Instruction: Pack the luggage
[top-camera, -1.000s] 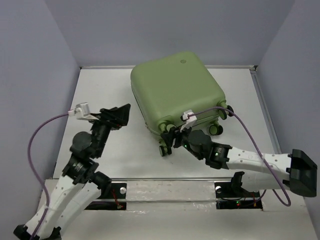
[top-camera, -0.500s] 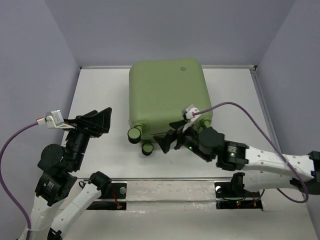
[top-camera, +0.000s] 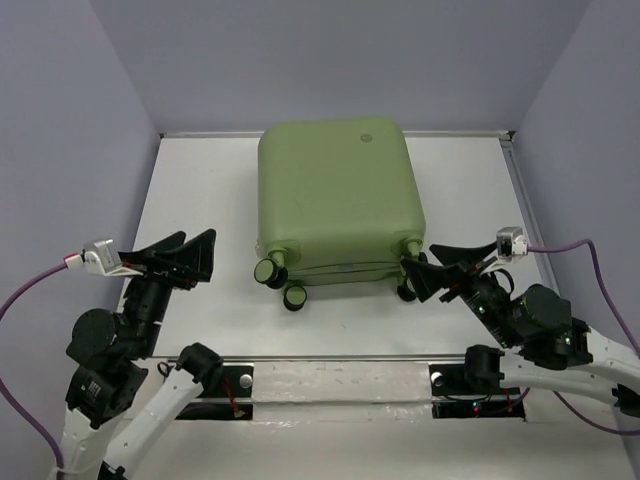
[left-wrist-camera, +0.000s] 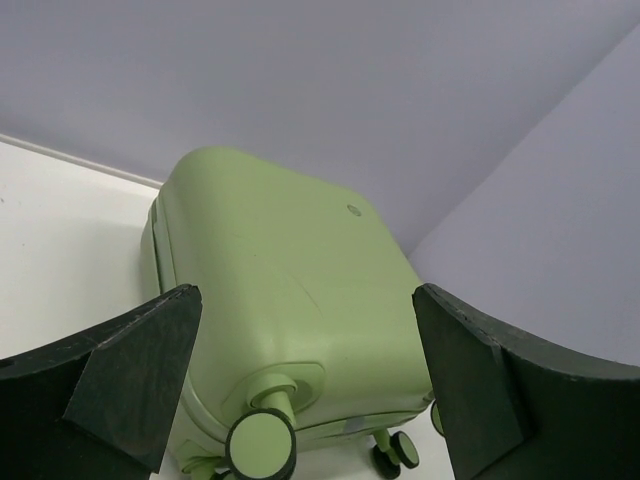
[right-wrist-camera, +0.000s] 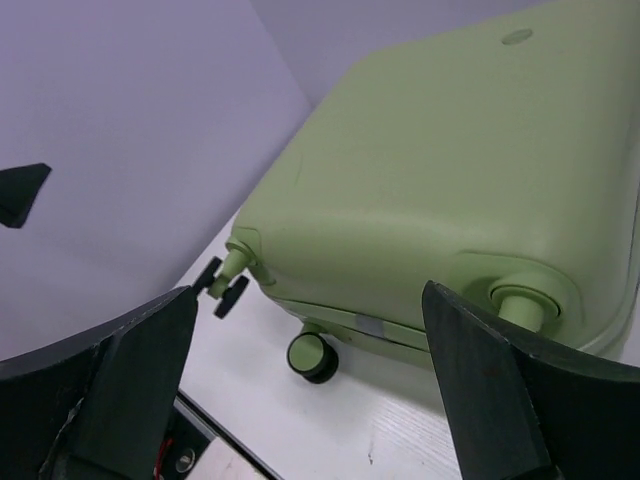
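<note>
Luggage (top-camera: 335, 195) blocks mid-table, its back close to the rear wall (top-camera: 330, 60). Bare table (top-camera: 195, 190) strips give room on both sides. Caster wheels (top-camera: 268, 270) jut out at the near edge.

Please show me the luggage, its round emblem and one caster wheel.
luggage (top-camera: 335, 200): top external view, middle of shell.
round emblem (top-camera: 366, 137): top external view, its centre.
caster wheel (left-wrist-camera: 260, 443): left wrist view, wheel face.

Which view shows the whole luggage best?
Top external: the closed luggage sits whole in frame, its wheels at the near end. Left wrist shows most of the shell and the near wheels; right wrist crops it to the wheeled end.
</note>
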